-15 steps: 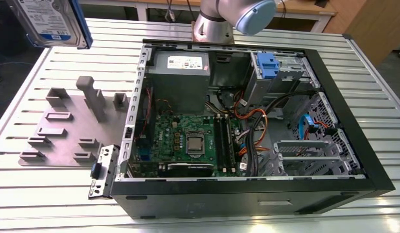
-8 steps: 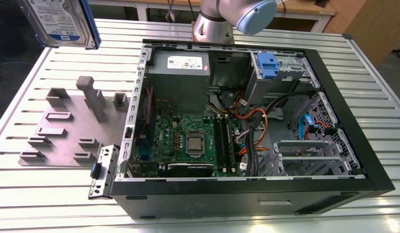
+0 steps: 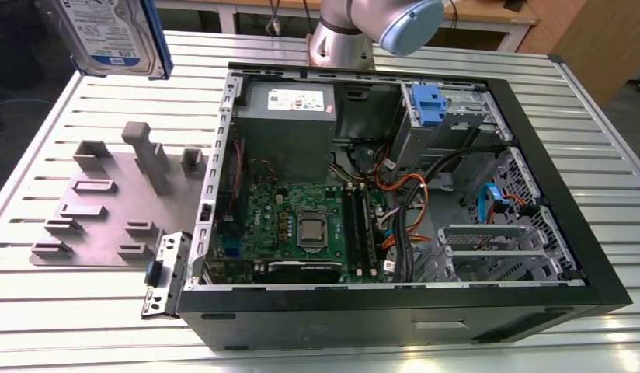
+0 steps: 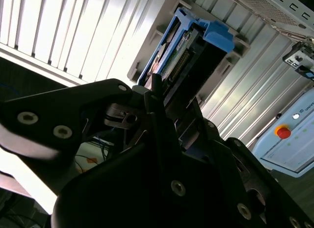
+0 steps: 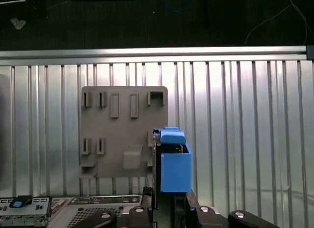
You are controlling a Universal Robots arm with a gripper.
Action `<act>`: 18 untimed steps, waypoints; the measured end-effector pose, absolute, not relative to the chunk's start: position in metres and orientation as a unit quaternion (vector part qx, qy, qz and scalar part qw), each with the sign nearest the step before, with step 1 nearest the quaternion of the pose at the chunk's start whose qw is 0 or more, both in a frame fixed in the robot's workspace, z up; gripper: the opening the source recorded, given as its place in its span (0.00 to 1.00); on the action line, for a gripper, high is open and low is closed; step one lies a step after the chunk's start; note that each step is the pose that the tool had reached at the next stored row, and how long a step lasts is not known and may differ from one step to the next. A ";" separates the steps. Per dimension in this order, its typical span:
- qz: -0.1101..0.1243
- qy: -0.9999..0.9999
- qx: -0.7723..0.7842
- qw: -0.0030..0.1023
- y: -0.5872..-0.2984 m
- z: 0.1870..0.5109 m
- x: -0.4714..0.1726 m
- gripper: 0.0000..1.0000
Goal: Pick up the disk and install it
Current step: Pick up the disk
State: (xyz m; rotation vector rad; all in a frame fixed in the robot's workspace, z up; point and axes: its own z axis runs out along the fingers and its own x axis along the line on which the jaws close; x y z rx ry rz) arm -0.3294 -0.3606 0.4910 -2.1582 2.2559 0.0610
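One disk point(image 3: 105, 33) clamped in jaws, aloft above grey fixture plate point(image 3: 108, 208).

Little print can be made out anywhere. The flat silver hard drive in a blue plastic frame point(image 3: 115, 43) bears a blue-and-white label point(image 3: 100, 22) whose lines are mostly too small to read. The grey metal power supply box point(image 3: 289, 132) carries a white sticker point(image 3: 289, 99), likewise illegible. In the second wrist view, a pale control panel with a red button point(image 4: 292, 142) shows faint, mostly unreadable lettering.
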 end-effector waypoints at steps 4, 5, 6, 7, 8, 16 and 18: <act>0.020 0.722 -0.691 0.009 -0.361 0.491 -0.327 0.35; 0.019 0.722 -0.691 0.009 -0.361 0.491 -0.327 0.35; 0.020 0.722 -0.691 0.009 -0.361 0.491 -0.327 0.35; 0.020 0.722 -0.691 0.009 -0.361 0.491 -0.327 0.35; 0.020 0.722 -0.691 0.009 -0.361 0.491 -0.327 0.35; 0.020 0.722 -0.691 0.009 -0.361 0.491 -0.316 0.35; 0.020 0.722 -0.691 0.009 -0.361 0.491 -0.311 0.35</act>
